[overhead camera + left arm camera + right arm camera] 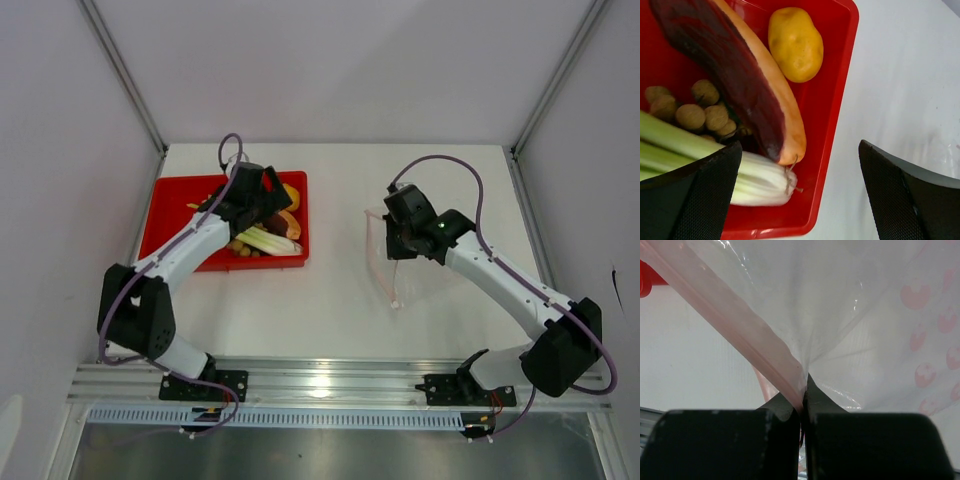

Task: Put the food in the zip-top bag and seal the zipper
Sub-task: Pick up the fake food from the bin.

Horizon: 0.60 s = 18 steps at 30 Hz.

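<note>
Celery stalks [760,177] lie just below my wide-open left claw [799,155], probably firm and light; I'd grip mid-stalk. Right claw [804,390] pinches the limp, slippery zip-top bag [850,315] by its zipper [740,335].

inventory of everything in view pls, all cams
red tray: 1, red, table's left side
stalks: 1 bundle, green-white, in the tray
sweet potato: 1, purple-brown with an orange edge, in the tray above the stalks
berries: 1 bunch, tan, in the tray between stalks and sweet potato
yellow fruit: 1, yellow-orange, in a tray corner
zip-top bag: 1, clear with pink dots, table's right side
zipper: 1, pink-red, along the bag's mouth
table: 1, white
left gripper: 1, black, open over the tray's edge, holding nothing
right gripper: 1, black, shut on the zip-top bag at its zipper
</note>
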Tool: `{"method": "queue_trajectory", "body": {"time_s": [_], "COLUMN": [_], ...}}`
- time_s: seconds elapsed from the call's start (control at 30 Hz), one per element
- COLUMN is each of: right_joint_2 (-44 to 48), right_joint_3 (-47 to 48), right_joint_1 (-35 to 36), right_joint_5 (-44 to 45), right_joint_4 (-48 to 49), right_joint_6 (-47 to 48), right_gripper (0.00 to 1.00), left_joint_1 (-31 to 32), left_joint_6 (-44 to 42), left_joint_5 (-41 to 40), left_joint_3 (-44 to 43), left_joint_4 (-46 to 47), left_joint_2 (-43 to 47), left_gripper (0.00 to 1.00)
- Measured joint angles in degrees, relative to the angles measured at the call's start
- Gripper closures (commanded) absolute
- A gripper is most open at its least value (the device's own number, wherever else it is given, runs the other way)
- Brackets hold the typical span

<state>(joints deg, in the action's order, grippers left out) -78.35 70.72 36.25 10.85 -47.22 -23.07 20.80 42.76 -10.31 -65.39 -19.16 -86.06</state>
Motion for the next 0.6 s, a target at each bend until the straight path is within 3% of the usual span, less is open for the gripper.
{"method": "queue_trajectory", "body": {"time_s": [0.3, 0.6], "right_joint_2": [-0.31, -0.31], "right_joint_3": [-1.07, -1.62], "right_joint_1": [-0.5, -1.49], "right_joint_5": [0.02, -0.11], "right_joint_4": [0.04, 0.24], "right_joint_6": [0.92, 1.31], "right_gripper": [1.0, 1.0], "left_joint_1": [0.0, -0.02], "left_joint_6": [9.11, 18.25], "left_joint_5": [-0.7, -6.19], "left_joint_3": [-15.67, -19.61], "left_joint_4": [-4.42, -16.33], "left_joint_2": [-17.84, -20.83], "left_gripper": [0.01, 0.02]}}
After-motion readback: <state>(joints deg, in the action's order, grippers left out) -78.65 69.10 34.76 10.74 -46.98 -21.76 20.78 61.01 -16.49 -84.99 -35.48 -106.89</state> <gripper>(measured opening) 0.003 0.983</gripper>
